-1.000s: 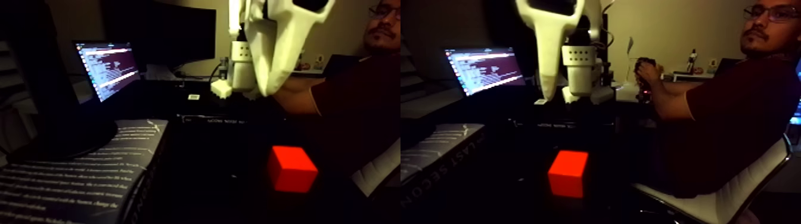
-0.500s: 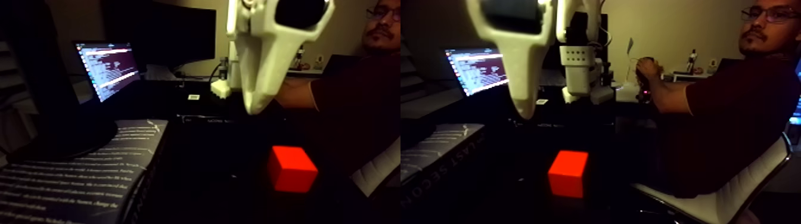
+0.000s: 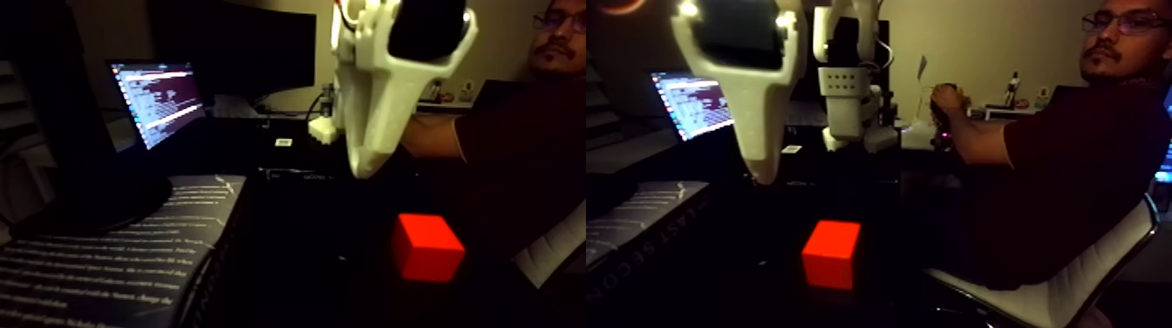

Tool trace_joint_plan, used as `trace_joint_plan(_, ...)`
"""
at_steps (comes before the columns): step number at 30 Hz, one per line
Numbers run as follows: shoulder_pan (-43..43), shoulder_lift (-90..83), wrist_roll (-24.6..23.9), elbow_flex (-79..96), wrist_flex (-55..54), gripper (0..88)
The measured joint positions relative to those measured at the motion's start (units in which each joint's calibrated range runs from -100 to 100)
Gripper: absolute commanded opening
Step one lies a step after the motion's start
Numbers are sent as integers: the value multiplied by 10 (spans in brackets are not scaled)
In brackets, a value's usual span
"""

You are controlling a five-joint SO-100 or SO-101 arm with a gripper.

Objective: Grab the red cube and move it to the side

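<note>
A: Our gripper [image 3: 364,166] hangs in the air, well above the dark table [image 3: 331,279], its white fingers coming to a point above and to the left of the red cube [image 3: 425,249] in the left half of the fixed view. Whether the jaws are parted we cannot tell (the fingers overlap from this angle).

B: And the cube?

A: It sits flat on the table, near the front, with nothing touching it. In the right half of the same view it shows again, with the gripper tip high and off to its left. A book [image 3: 113,253] lies well to the left, and a laptop [image 3: 157,100] glows farther back.

B: So we are in the approach, we judge, with nothing grasped yet.

A: Yes. The next move calls for us to shift right and toward the cube, spread the fingers if they are not spread, then descend so they straddle two opposite faces. A person [image 3: 1073,148] sits at the right, a hand on a control device farther back.
</note>
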Motion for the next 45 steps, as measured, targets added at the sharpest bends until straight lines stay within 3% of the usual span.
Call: trace_joint_plan(45, -15, 1, 4, -2, 0, 8)
